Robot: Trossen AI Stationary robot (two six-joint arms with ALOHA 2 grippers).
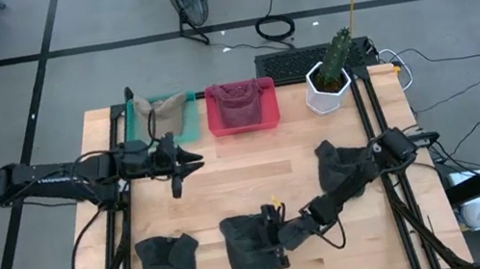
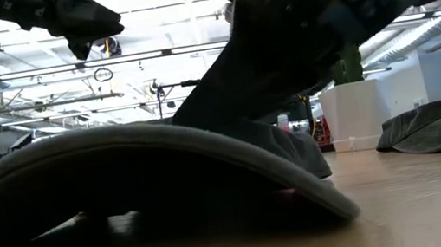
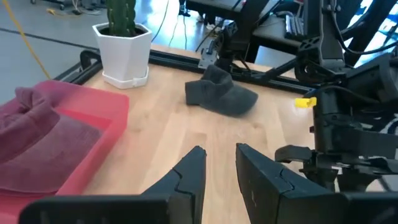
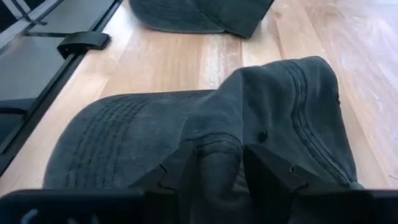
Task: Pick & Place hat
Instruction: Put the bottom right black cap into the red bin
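Your right tool (image 4: pixel 214 168) is open around the crown fabric of the dark hat (image 1: pixel 247 247) at the table's (image 1: pixel 255 166) front edge, brim toward that edge; left tool (image 1: pixel 188 160) hovers slightly parted, empty.

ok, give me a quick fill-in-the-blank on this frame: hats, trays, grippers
The right gripper is open around the ____ hat at the table's front edge.
The pink tray holds a ____ hat.
The left gripper hovers open, holding ____.
Beside the pink tray stands a white pot holding a ____.

Missing words: dark grey; pink; nothing; cactus
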